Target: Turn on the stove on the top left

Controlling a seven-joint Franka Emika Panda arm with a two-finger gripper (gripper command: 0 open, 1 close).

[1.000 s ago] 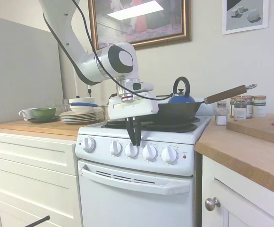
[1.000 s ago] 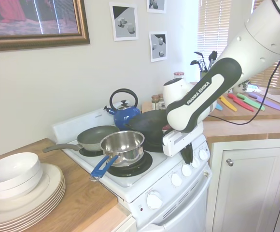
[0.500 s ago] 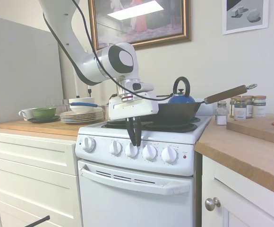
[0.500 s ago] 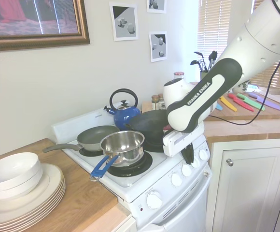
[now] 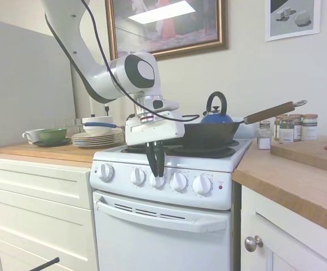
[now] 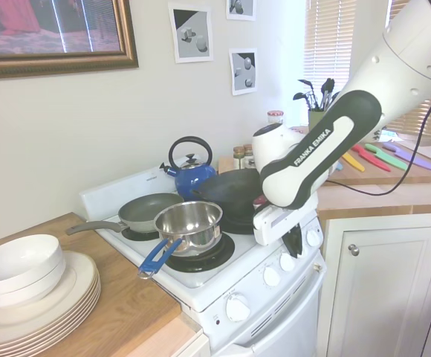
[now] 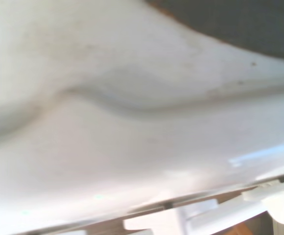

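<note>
The stove (image 5: 169, 214) stood between the cabinet (image 5: 36, 209) and the counter (image 5: 299, 180), with a wok (image 5: 208, 134), kettle (image 5: 216, 113) and saucepan (image 6: 189, 223) on its burners. The gripper (image 5: 155, 169) hung over the front panel, its dark fingers shut together at the middle knob (image 5: 157, 180). The wrist view was a white blur, probably the stove top.
</note>
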